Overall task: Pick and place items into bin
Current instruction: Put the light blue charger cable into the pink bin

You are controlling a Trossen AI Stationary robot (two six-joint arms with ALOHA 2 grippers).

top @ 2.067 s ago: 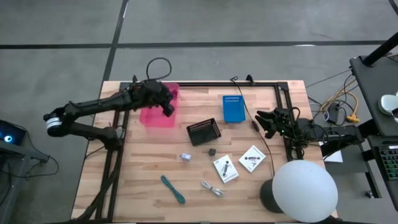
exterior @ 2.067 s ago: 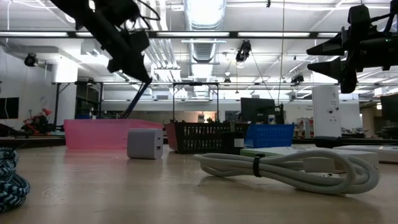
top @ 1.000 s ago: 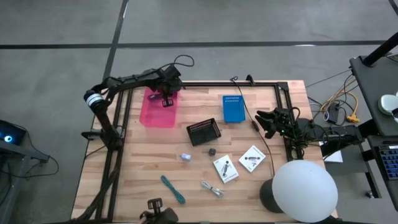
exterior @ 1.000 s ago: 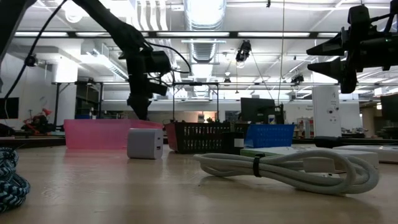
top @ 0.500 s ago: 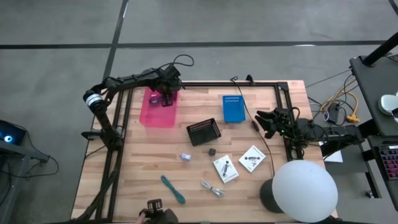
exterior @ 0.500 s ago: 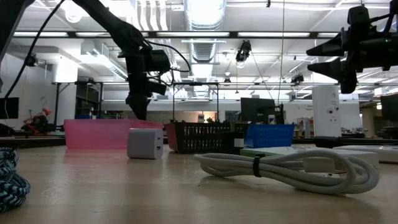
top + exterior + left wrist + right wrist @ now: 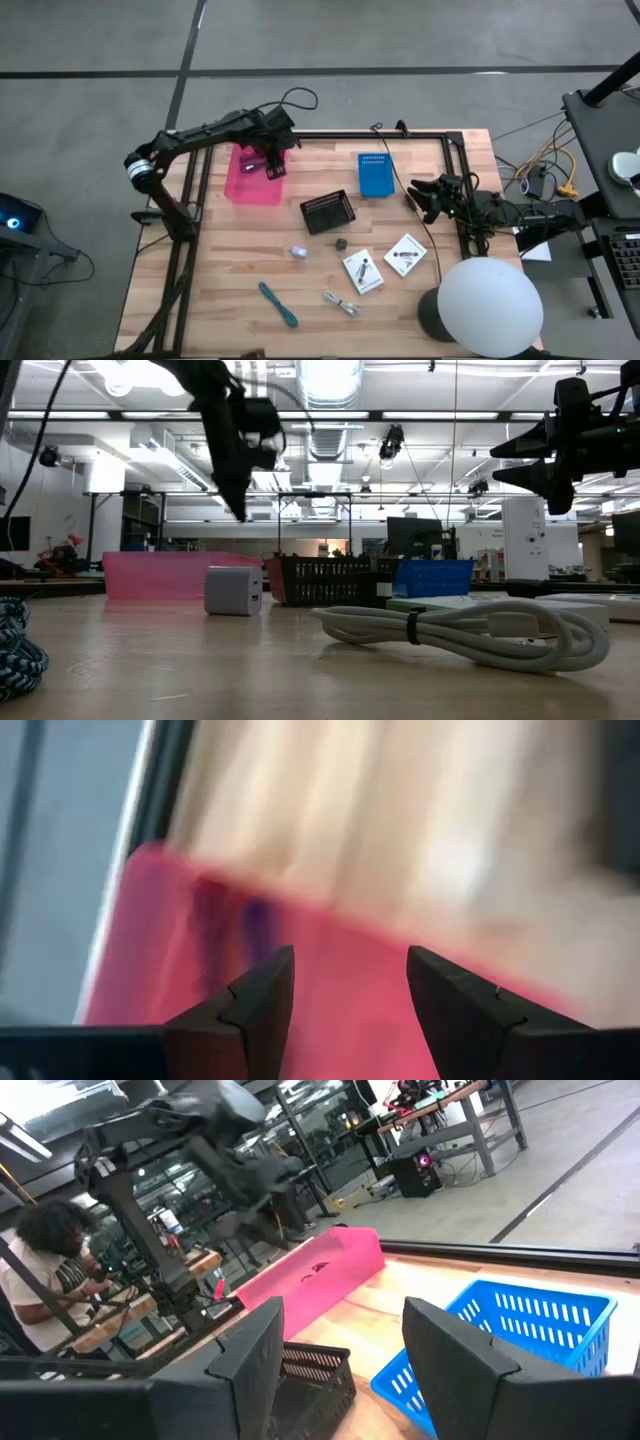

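Observation:
My left gripper (image 7: pixel 274 168) (image 7: pixel 350 960) hangs open above the pink bin (image 7: pixel 252 185) at the table's far left, pointing steeply down, with nothing between its fingers. A purple item (image 7: pixel 258 925) lies on the bin's floor below it. On the wood rest a small pale cube (image 7: pixel 298 252), a dark knob (image 7: pixel 340 243), two white packets (image 7: pixel 362 270) (image 7: pixel 405 254), a bundled green cord (image 7: pixel 278 303) and a silvery bundle (image 7: pixel 342 303). My right gripper (image 7: pixel 418 195) (image 7: pixel 340 1340) waits open and level at the table's right edge.
A black basket (image 7: pixel 328 211) stands mid-table and a blue basket (image 7: pixel 375 174) at the far side. A black frame rail (image 7: pixel 370 136) runs along the far edge. A white lamp dome (image 7: pixel 490 305) covers the near right corner. A person (image 7: pixel 45 1270) is in the room beyond.
My left gripper has sunk slightly above the pink bin, tipping its fingers more steeply down and drifting slightly toward the table's right. The purple item stays in the bin.

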